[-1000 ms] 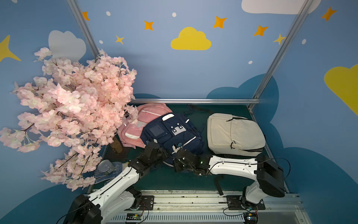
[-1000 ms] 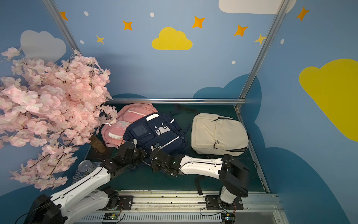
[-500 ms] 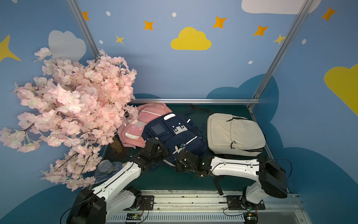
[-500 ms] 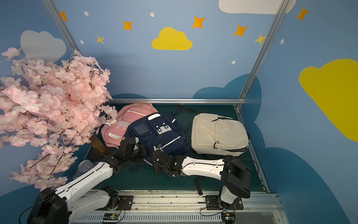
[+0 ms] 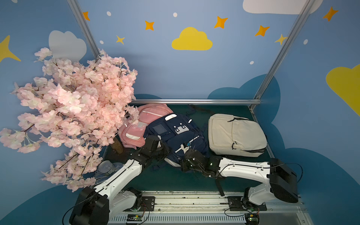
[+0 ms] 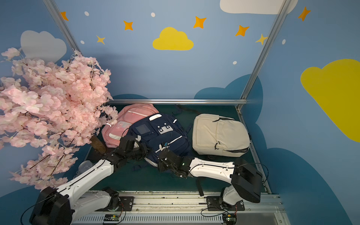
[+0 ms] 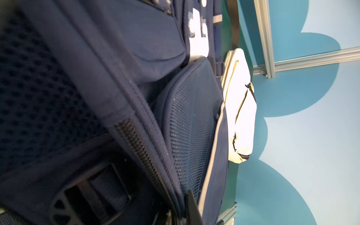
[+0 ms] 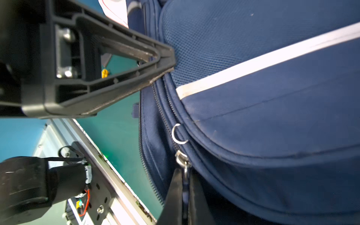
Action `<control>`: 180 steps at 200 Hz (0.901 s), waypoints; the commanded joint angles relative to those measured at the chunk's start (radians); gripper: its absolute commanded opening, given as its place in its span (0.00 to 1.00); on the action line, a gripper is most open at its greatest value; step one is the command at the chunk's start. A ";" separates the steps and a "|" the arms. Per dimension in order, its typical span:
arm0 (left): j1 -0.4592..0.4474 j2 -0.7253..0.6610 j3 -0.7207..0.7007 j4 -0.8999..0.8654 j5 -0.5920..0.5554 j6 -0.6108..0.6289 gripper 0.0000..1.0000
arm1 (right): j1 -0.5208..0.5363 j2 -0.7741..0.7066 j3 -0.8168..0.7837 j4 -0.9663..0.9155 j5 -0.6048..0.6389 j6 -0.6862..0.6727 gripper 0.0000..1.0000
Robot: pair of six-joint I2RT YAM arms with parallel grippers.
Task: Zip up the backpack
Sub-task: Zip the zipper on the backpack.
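The navy backpack [image 5: 175, 134] lies just beside the cream backpack [image 5: 233, 134]. My right claw [image 8: 185, 175], on the navy edge nearer the cream backpack, is pressed together on the zipper pull [image 8: 182, 157]. My left claw [image 8: 167, 62], farther from the cream backpack, pinches navy fabric beside the zipper [image 8: 169, 109].

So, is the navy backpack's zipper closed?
Partly open: the right wrist view shows zipper teeth unjoined near the slider.

Both arms reach forward, low.
Left arm [image 5: 120, 175] and right arm [image 5: 245, 171] angle inward; left gripper [image 8: 169, 62] and right gripper [image 8: 184, 175] are clamped, tips near but apart.
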 commanded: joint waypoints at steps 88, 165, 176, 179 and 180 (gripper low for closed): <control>0.001 -0.081 -0.017 -0.067 -0.166 0.096 0.03 | -0.138 -0.016 -0.049 -0.216 0.105 0.073 0.00; 0.066 0.059 0.100 -0.028 -0.146 0.141 0.03 | -0.064 -0.068 -0.049 -0.187 0.077 0.026 0.00; 0.065 0.096 0.123 -0.025 -0.143 0.152 0.03 | -0.020 -0.056 -0.020 -0.147 0.073 -0.039 0.00; 0.066 0.107 0.129 -0.026 -0.139 0.154 0.03 | -0.009 -0.055 -0.013 -0.138 0.072 -0.054 0.00; 0.065 0.111 0.132 -0.027 -0.137 0.155 0.03 | -0.006 -0.053 -0.011 -0.135 0.073 -0.059 0.00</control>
